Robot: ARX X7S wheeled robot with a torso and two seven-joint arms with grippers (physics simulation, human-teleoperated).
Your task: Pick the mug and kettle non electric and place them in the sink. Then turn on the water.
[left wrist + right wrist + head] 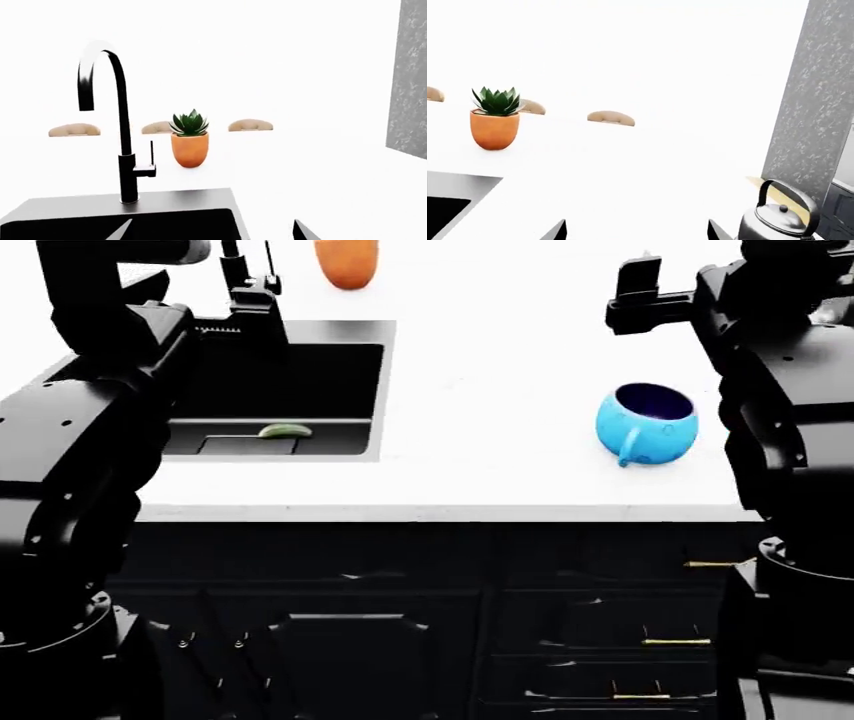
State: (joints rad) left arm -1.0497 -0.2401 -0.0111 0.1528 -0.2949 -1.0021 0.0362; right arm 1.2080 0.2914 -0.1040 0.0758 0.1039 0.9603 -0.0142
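Note:
The bright-blue mug [647,423] stands upright on the white countertop [494,390], right of the black sink [378,390]. The dark grey kettle [777,216] stands on the counter beside my right gripper [637,231], which is open and empty above bare counter. In the head view the right gripper [638,295] is behind the mug and apart from it, and the kettle is hidden. My left gripper [213,232] is open and empty over the sink's back right corner [230,200]. It faces the tall black faucet [123,150] and its side lever [151,155]. No water runs.
An orange plant pot [190,147] stands on the counter behind the sink, also in the right wrist view [494,127]. A small green object [284,430] lies in the sink. A grey speckled wall [810,100] rises behind the kettle. Dark cabinet fronts [400,620] are below the counter.

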